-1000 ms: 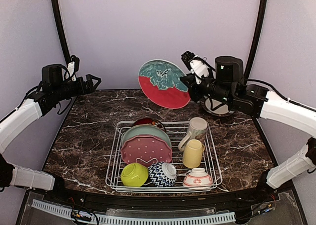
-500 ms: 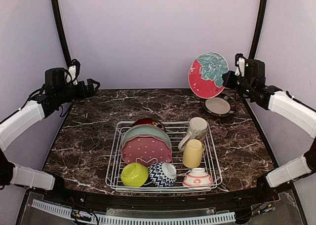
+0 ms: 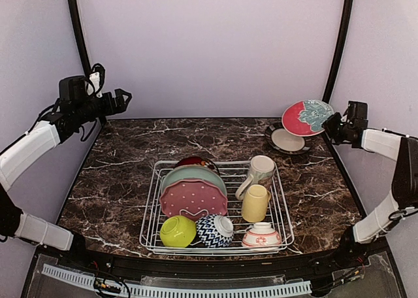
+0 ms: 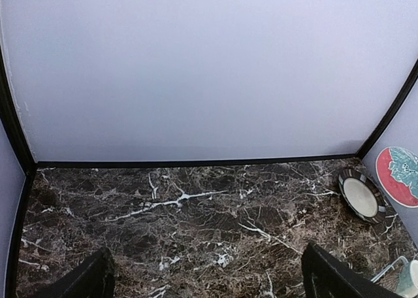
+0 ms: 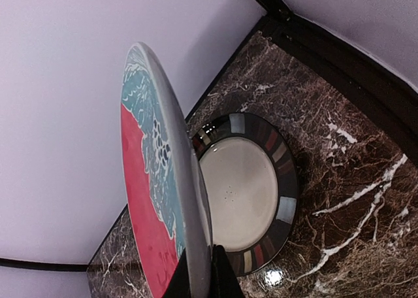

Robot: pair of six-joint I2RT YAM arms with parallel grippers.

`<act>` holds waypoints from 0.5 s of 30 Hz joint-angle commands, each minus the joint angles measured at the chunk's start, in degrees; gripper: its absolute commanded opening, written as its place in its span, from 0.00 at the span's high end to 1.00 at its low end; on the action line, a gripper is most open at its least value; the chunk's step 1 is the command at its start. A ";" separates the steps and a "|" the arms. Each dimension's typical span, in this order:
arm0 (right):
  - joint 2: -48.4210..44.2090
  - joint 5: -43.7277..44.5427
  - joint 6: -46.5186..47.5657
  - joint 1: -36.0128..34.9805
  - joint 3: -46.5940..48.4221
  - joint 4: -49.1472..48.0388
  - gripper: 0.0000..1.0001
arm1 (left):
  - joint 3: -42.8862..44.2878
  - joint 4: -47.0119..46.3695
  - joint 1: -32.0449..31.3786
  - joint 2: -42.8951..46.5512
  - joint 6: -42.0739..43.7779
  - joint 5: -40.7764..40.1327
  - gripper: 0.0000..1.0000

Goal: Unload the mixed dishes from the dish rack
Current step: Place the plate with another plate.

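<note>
The white wire dish rack [image 3: 151, 187] sits at the table's middle front. It holds a teal plate [image 3: 194, 176], a pink dotted scalloped plate [image 3: 194, 198], a dark red plate [image 3: 196, 161], a cream mug [image 3: 261, 170], a yellow mug [image 3: 255, 203], and lime [image 3: 177, 231], navy-zigzag [image 3: 215, 231] and pink-white [image 3: 262, 236] bowls. My right gripper [image 3: 333, 127] is shut on the rim of a red and teal plate [image 3: 305, 117], held tilted just above a black-rimmed plate [image 3: 288, 140] lying on the table. In the right wrist view the held plate [image 5: 166, 180] is edge-on over the black-rimmed plate [image 5: 245, 193]. My left gripper [image 3: 124, 97] is open and empty, high at the back left.
The dark marble table [image 3: 124, 174] has black frame posts [image 3: 338, 43] at its back corners and pale walls around it. The left wrist view shows the back of the table [image 4: 196, 219], the black-rimmed plate [image 4: 359, 197] and the held plate [image 4: 398, 176] at far right.
My right arm has swung the red and teal plate from the back middle to the far right and tipped it flatter over the black-rimmed plate. The left arm barely moved.
</note>
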State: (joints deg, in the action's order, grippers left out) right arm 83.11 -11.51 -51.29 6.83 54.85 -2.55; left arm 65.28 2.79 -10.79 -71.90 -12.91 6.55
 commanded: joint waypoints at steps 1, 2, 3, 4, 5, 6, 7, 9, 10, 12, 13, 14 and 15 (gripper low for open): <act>1.80 -6.87 -9.70 1.31 1.09 -15.65 1.00 | -2.12 1.77 0.21 0.15 1.75 0.85 0.01; 2.72 -7.26 -10.95 1.34 1.14 -15.97 1.00 | -2.28 1.76 0.17 0.57 1.53 1.33 0.01; 3.40 -7.85 -12.59 1.34 0.80 -16.97 1.00 | -2.57 1.58 0.16 0.77 0.55 2.06 0.01; 4.12 -8.56 -13.83 1.34 0.35 -18.21 1.00 | -2.59 1.59 0.15 1.05 0.14 2.37 0.01; 4.68 -9.31 -14.69 1.34 -0.06 -19.85 1.00 | -2.08 2.20 0.15 1.10 -0.31 3.31 0.01; 5.18 -9.54 -14.99 1.34 -0.21 -20.73 1.00 | -1.73 2.74 0.15 1.07 -0.34 3.65 0.01; 5.40 -9.33 -14.98 1.27 -0.01 -20.59 1.00 | -1.05 3.89 0.15 1.06 -0.29 4.00 0.01; 5.91 -8.92 -14.46 1.26 0.70 -19.00 1.00 | -1.05 4.84 0.15 1.37 -0.51 3.78 0.01; 6.11 -8.53 -13.74 1.26 1.30 -17.92 1.00 | -1.08 5.02 0.15 1.58 -0.79 3.75 0.01; 6.65 -7.04 -12.17 1.26 2.51 -14.93 1.00 | -0.82 5.33 0.15 1.74 -1.32 5.19 0.01; 7.17 -6.78 -11.90 1.24 2.59 -14.37 1.00 | -0.51 5.57 0.15 1.76 -1.46 5.65 0.01; 7.81 -6.93 -11.72 1.25 2.68 -14.31 1.00 | -0.33 5.79 0.15 1.80 -1.53 6.15 0.01; 8.51 -7.27 -11.63 1.26 2.81 -14.39 1.00 | -0.13 6.08 0.15 2.10 -1.56 6.26 0.01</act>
State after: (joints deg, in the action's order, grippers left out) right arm 91.09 -17.10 -62.81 7.97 53.78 -7.64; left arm 63.59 6.46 -10.79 -71.88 -13.45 10.33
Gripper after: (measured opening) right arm 0.044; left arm 0.989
